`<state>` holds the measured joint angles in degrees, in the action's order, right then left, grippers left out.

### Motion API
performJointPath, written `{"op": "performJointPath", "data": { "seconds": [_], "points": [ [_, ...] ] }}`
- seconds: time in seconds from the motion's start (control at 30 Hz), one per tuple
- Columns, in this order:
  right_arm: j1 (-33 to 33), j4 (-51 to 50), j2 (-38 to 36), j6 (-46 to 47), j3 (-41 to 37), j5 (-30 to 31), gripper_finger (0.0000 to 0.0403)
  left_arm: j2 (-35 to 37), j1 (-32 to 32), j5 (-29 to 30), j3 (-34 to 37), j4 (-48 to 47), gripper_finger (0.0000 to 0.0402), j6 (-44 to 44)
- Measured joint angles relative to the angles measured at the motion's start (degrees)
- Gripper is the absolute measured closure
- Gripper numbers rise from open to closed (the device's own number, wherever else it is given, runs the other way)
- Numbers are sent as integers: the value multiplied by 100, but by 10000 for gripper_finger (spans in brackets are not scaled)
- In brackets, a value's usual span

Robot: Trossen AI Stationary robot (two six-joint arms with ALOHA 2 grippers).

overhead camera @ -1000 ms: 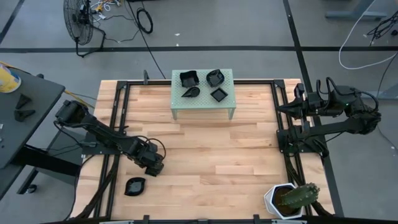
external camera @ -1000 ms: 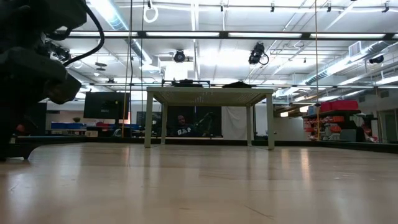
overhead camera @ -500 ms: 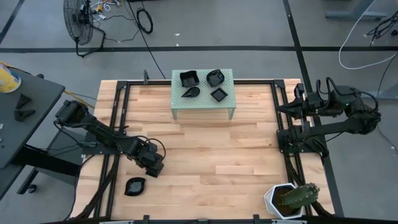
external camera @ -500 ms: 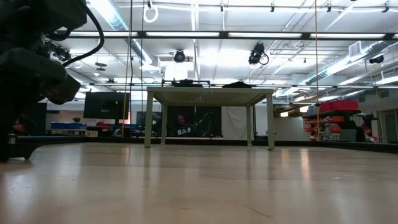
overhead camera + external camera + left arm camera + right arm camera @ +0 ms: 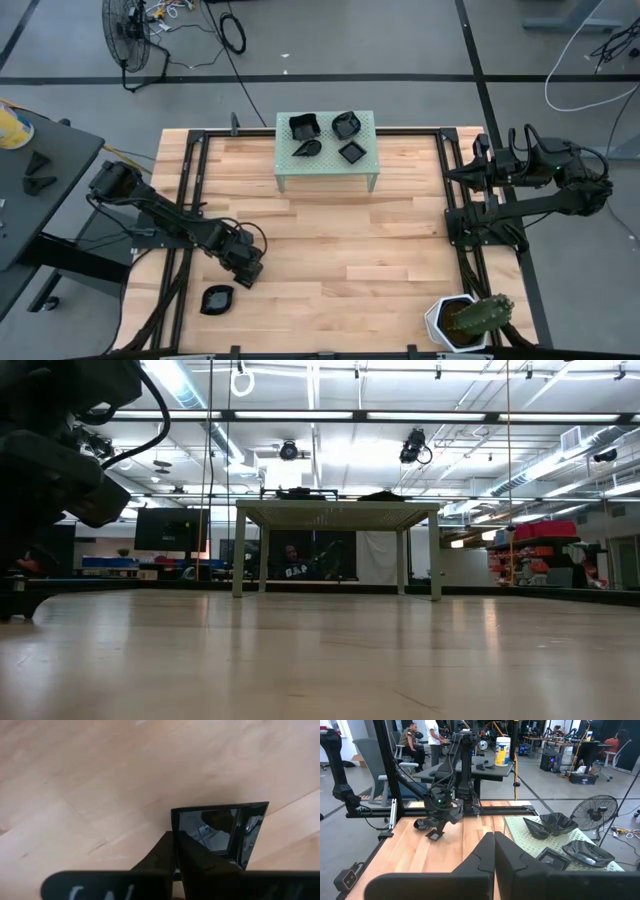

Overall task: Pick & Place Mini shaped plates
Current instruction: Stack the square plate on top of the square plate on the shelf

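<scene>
1. While our left gripper (image 5: 247, 270) hangs low over the near left part of the wooden table (image 5: 330, 250), its jaws are clamped on a small square black plate (image 5: 220, 832), which the left wrist view shows pinched at one edge above the boards.
2. We see a second black plate (image 5: 216, 298) lying flat on the table just beside that gripper, nearer the front edge.
3. We count four more black plates on the pale green stand (image 5: 365, 160) at the far middle of the table: a square one (image 5: 303, 127), a wavy one (image 5: 345, 125), a leaf-shaped one (image 5: 308, 148) and a small square one (image 5: 351, 152).
4. Our right gripper (image 5: 494, 851) waits folded back at the far right edge of the table, well apart from the stand, its fingers pressed together on nothing.
5. A white pot with a cactus (image 5: 465, 318) stands at the near right corner.
</scene>
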<state>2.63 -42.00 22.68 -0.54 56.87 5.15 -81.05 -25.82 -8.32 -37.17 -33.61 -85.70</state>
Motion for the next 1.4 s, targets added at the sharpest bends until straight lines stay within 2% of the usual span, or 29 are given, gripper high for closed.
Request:
{"op": "performJointPath", "data": {
  "seconds": [0.43, 0.67, 0.83, 1.0, 1.2, 1.4],
  "points": [
    [0, 0, 1, 0, 0, 0, 399, 6, -1, -298, -27, -49, 389, -3],
    [0, 0, 0, 0, -1, -1, 399, 8, -2, -142, -533, -691, 394, 16],
    [-1, 0, 0, 0, -1, -2, 399, 8, 75, 315, -1007, -1250, 398, 7],
    [-1, -2, 0, 0, -1, -1, 399, 8, 475, 817, -1546, -1680, 400, 85],
    [-1, 0, 0, 0, 1, -2, 399, 8, 1131, 1508, -2226, -1947, 400, 765],
    [0, 0, 0, 0, -1, -2, 399, 8, 1931, 1919, -2833, -1801, 400, 1918]
  ]
}}
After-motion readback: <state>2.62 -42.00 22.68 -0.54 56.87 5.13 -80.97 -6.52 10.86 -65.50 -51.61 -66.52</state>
